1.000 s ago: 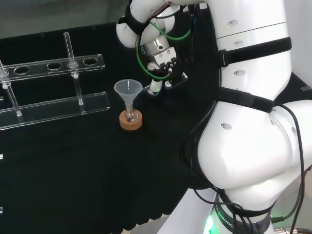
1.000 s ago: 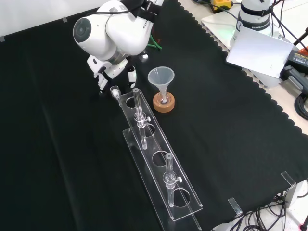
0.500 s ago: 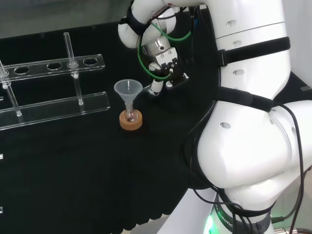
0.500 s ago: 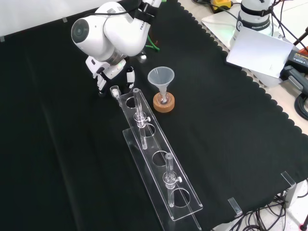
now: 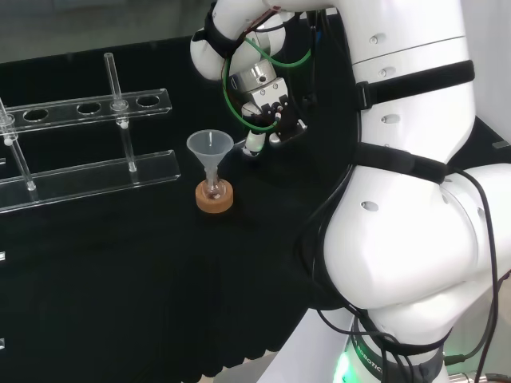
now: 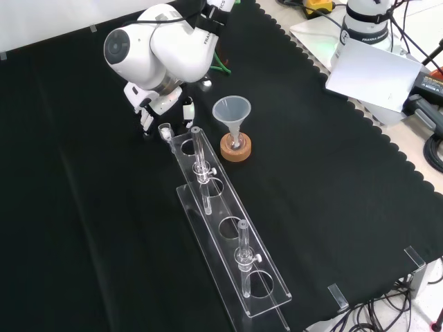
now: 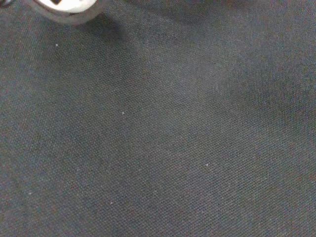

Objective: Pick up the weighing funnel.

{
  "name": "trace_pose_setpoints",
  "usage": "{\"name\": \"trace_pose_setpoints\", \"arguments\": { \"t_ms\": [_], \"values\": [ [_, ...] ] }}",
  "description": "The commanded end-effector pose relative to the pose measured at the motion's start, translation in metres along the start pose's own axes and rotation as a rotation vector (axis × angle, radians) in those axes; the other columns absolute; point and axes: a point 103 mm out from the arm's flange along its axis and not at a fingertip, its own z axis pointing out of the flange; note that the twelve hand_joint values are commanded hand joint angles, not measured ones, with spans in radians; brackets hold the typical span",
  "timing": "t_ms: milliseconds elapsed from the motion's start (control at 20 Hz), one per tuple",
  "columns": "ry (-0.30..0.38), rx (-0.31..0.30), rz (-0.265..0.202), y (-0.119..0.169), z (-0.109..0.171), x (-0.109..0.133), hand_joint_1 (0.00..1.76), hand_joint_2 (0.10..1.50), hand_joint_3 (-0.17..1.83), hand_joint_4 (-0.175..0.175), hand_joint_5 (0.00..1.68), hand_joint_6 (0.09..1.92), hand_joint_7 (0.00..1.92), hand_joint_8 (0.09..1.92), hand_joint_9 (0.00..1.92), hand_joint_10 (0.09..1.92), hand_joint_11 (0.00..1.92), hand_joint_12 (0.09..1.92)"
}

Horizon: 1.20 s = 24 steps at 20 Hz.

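One small clear weighing funnel [image 6: 165, 130] lies on the black woven cloth [image 6: 83, 207] just below the hand [image 6: 158, 97] in the front view. It sits between the fingertips [image 6: 147, 119], which hang spread and fairly straight, holding nothing. One clear plastic rack [image 6: 228, 228] begins just beside it and runs away from the hand, its shelf held up by two clear upright posts. Right of the hand, one cone-shaped funnel [image 6: 231, 111] stands in one flask [image 6: 236, 142] on one cork ring [image 6: 235, 152]. Beyond the cloth's scalloped right edge lie a white sheet [image 6: 374, 69] and cables [image 6: 429, 149].
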Motion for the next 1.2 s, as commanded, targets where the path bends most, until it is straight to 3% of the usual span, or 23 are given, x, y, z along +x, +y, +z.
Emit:
{"name": "trace_pose_setpoints", "arguments": {
  "t_ms": [50, 300, 400, 550, 650, 1000, 1050, 1200],
  "values": [
    [-0.011, 0.005, 0.005, 0.0004, -0.0013, 0.0008, 0.81, 0.71, 0.54, 0.006, 0.9, 0.79, 0.55, 0.73, 0.84, 0.54, 0.54, 1.27],
    [-0.022, 0.006, 0.007, 0.0011, -0.0006, 0.0023, 0.83, 0.72, 0.55, 0.028, 1.03, 0.73, 0.59, 0.71, 0.9, 0.51, 0.58, 1.24],
    [-0.024, 0.007, 0.01, 0.002, 0.0002, 0.0022, 0.97, 0.84, 0.4, 0.124, 1.06, 0.83, 0.62, 0.71, 0.95, 0.49, 0.61, 1.22],
    [-0.031, 0.007, 0.014, 0.0027, 0.0002, 0.0025, 1.04, 0.93, 0.25, 0.17, 1.08, 0.86, 0.67, 0.7, 1.02, 0.45, 0.65, 1.2],
    [-0.041, 0.01, 0.016, 0.003, -0.0002, 0.0027, 1.05, 0.92, 0.26, 0.175, 1.11, 0.83, 0.72, 0.69, 1.08, 0.43, 0.71, 1.16],
    [-0.071, 0.023, 0.026, 0.0031, -0.0026, 0.0026, 1.08, 0.76, 0.57, 0.175, 1.14, 0.87, 0.84, 0.65, 1.25, 0.29, 0.86, 1.05],
    [-0.074, 0.016, 0.026, 0.0022, -0.0034, 0.0017, 1.08, 0.75, 0.58, 0.175, 1.14, 0.87, 0.87, 0.65, 1.28, 0.28, 0.91, 1.02],
    [-0.08, -0.001, 0.033, -0.0011, -0.0089, -0.0007, 1.11, 0.73, 0.6, 0.131, 1.18, 0.81, 1.04, 0.6, 1.42, 0.18, 1.25, 0.79]
  ]
}}
